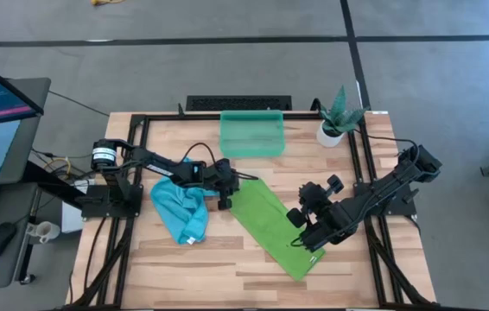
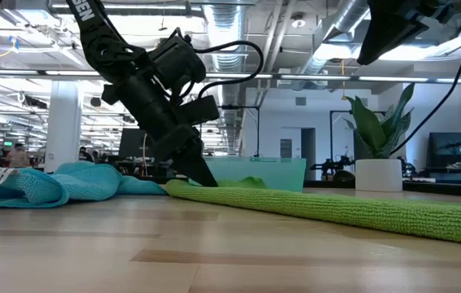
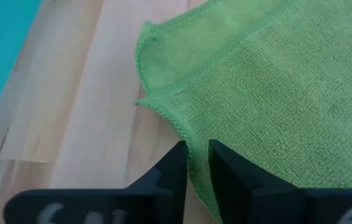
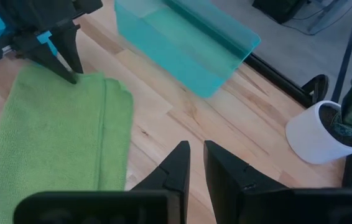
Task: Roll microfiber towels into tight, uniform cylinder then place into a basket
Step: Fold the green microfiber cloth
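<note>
The left wrist view shows the left fingers closest: the left end effector (image 3: 193,163) has its two dark fingers nearly together, open around the hemmed edge of the green towel (image 3: 275,87), beside a curled corner where a second layer of cloth shows. From overhead that same end effector (image 1: 225,200) sits at the towel's end nearer the far edge of the table (image 1: 253,272), and the green towel (image 1: 272,226) lies as a long folded strip running diagonally toward the near right corner. The right end effector (image 1: 306,242) hangs high over the strip's right edge; in its own wrist view the fingers (image 4: 175,163) stand slightly apart with nothing between them. There are two towels, one basket and one potted plant (image 1: 338,117). The blue towel (image 1: 180,210) lies crumpled left of centre, the basket (image 1: 251,134) stands at the far edge. The low view cuts off the right arm.
</note>
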{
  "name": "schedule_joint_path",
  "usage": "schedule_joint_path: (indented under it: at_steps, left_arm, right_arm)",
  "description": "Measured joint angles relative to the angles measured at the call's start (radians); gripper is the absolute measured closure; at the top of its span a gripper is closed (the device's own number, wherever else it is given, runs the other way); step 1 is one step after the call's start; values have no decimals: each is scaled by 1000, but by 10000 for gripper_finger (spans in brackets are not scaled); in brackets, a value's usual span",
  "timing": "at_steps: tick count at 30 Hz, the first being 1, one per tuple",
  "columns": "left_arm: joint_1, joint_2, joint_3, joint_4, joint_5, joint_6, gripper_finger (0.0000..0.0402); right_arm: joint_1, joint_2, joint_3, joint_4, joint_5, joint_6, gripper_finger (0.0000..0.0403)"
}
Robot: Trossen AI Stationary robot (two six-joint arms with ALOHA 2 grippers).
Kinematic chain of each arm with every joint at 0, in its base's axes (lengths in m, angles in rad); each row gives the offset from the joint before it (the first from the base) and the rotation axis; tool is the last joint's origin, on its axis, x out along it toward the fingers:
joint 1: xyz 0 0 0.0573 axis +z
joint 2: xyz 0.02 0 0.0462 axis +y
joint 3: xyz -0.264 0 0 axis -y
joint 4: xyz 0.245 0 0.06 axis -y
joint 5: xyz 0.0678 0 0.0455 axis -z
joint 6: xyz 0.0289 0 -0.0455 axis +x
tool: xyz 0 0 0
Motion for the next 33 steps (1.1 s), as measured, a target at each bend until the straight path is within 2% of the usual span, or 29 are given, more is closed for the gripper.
schedule_joint_path:
  at_steps: [12,22,33]
  left_arm:
    - [-41,0,0,6,21,55,323]
    - [-45,0,0,3,-61,59,323]
    - [-83,0,0,6,-80,65,323]
  right_arm:
    - [0,0,0,14,0,-26,333]
    - [0,0,0,18,0,-26,333]
    - [0,0,0,18,0,-27,333]
